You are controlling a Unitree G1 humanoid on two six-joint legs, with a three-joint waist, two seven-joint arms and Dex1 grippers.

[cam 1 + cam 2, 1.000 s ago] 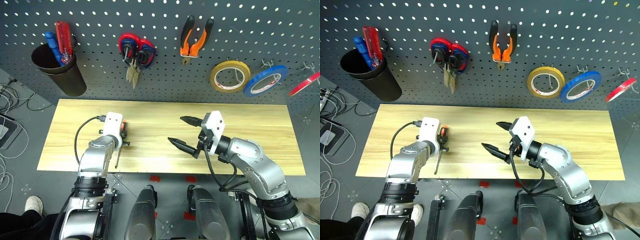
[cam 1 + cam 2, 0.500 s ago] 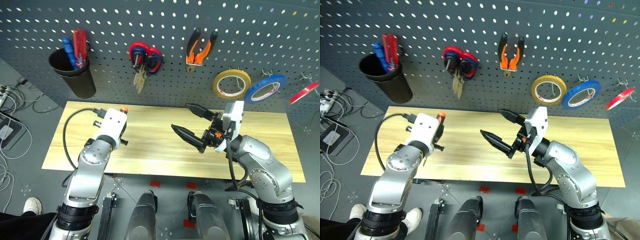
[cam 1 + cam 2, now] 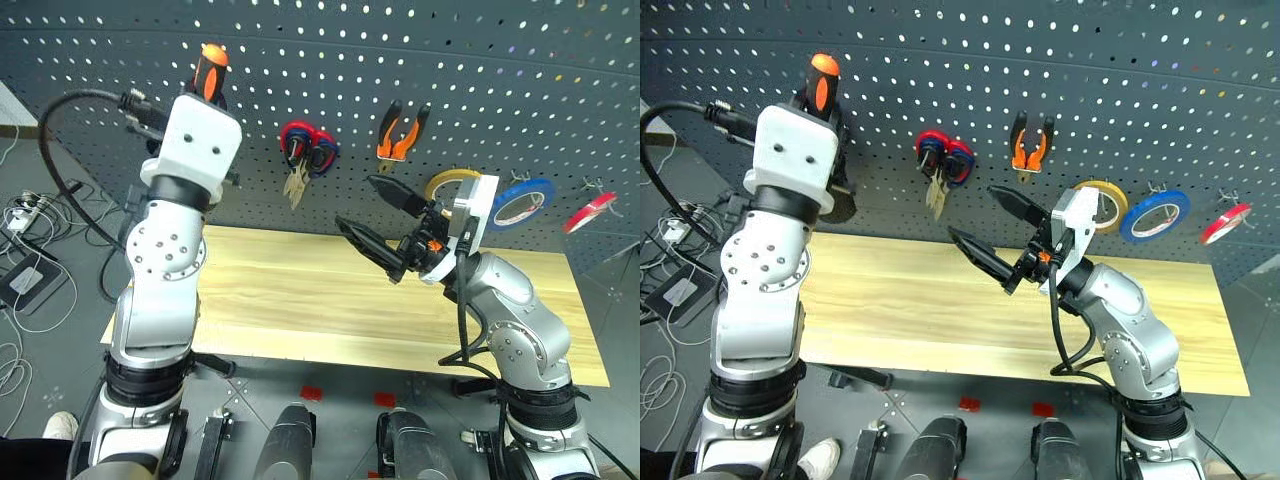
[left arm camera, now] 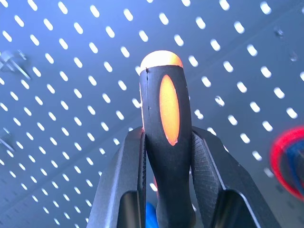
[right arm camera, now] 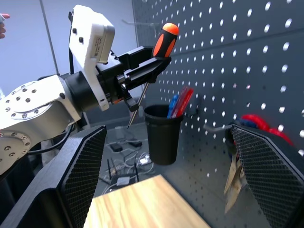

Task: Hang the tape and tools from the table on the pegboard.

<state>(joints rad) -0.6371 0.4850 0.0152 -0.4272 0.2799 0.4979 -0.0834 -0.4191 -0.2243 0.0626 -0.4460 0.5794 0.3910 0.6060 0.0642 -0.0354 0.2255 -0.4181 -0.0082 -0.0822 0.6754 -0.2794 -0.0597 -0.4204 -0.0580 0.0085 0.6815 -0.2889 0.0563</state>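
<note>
My left gripper point(image 4: 167, 137) is shut on the screwdriver point(image 3: 212, 70), gripping its orange-and-black handle. It holds the tool high in front of the pegboard point(image 3: 450, 60), handle end up and thin shaft point(image 5: 137, 107) pointing down above a black cup point(image 5: 163, 133). My right gripper point(image 3: 357, 203) hangs open and empty above the middle of the table point(image 3: 300, 300). The orange-and-black pliers point(image 3: 401, 128) hang on the pegboard, and the red tape point(image 3: 588, 212) hangs at its far right.
Red- and blue-handled tools point(image 3: 308, 155) hang left of the pliers. A yellow roll point(image 3: 1102, 200) and a blue roll point(image 3: 1155, 213) hang right of my right gripper. The cup holds red and blue tools. Cables lie on the floor at the left.
My left arm has lifted the screwdriver from the table up to the pegboard and turned its handle upward. The right gripper rose a little and stayed open. The camera tilted up.
</note>
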